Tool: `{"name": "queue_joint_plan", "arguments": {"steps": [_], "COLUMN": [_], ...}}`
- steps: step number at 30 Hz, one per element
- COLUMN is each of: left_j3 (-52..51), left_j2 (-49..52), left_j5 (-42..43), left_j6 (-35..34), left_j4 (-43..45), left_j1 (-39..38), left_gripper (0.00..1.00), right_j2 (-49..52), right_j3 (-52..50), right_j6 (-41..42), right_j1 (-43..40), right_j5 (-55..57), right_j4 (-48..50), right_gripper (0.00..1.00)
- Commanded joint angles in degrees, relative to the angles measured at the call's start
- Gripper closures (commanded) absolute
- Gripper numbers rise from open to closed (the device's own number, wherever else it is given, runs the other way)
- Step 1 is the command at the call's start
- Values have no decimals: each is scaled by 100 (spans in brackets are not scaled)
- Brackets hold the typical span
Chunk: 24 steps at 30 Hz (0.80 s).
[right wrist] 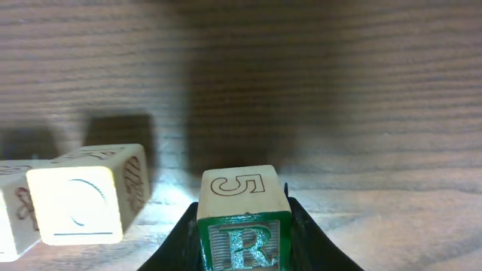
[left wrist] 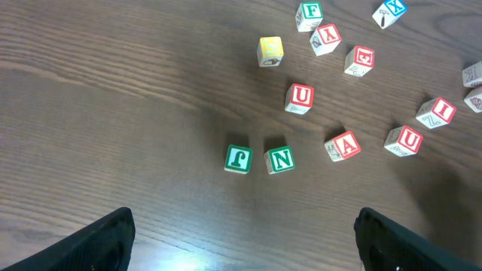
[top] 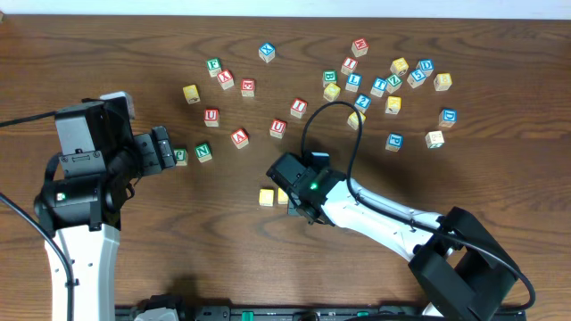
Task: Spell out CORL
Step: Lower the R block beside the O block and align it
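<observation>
Right wrist view: right end effector (right wrist: 245,252) pinches wooden R cube (right wrist: 245,218), green R upright facing camera, 5 on top; left end effector (left wrist: 247,242) gapes empty.

A dark wood-grain table (top: 134,45) fills every view — a pale strip (top: 268,7) borders its edge far beyond the right gripper (right wrist: 245,226). Just ahead of that gripper lies a broad soft shadow (right wrist: 241,98) — lighter, lit grain to its right
</observation>
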Motion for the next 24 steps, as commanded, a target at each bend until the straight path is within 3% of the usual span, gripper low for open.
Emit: {"name": "queue_joint_plan", "arguments": {"steps": [1,24], "left_j3": [116,116], "left_j2": [-31,-31], "left_j5": [66,66], "left_j6": [35,35], "left_j4": [-11,-11], "left_j1": [24,24], "left_gripper": [8,8], "right_j2": [31,334], "right_j3": [-4,-4], "right_j6": [-199,-289], "right_j1": [26,28], "right_j5": [101,87], "right_j4": [109,455], "right_gripper": [90,89]}}
